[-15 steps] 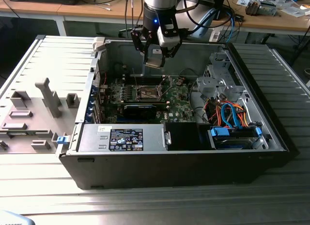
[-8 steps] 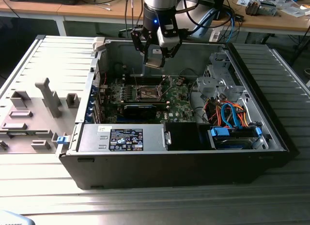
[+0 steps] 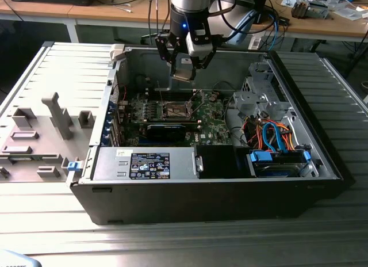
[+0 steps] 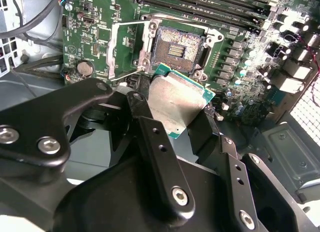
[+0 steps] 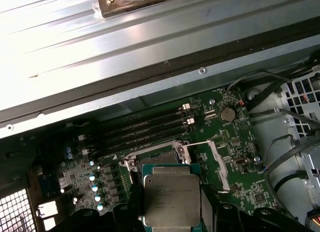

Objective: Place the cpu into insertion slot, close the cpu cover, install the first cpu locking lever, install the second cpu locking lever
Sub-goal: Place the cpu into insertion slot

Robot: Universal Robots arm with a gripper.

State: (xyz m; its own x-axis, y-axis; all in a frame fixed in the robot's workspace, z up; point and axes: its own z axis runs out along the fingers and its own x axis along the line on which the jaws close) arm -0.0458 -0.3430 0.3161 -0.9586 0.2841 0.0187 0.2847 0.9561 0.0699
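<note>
None of the four steps is finished, judging by how things lie. Nearest, in the second wrist view, the end effector point(image 4: 172, 119) is clenched on the cpu point(image 4: 177, 102). Its black fingers point(image 4: 142, 112) pinch opposite edges, and the chip hangs tilted in the air above the green board, clear of the socket. Beyond it, the insertion slot point(image 4: 176, 48) lies bare with its dark centre exposed. Just beside the slot, the cpu cover point(image 4: 144, 49) is swung open, away from the socket. Seating the chip, closing the cover and both levers appear left to do.
</note>
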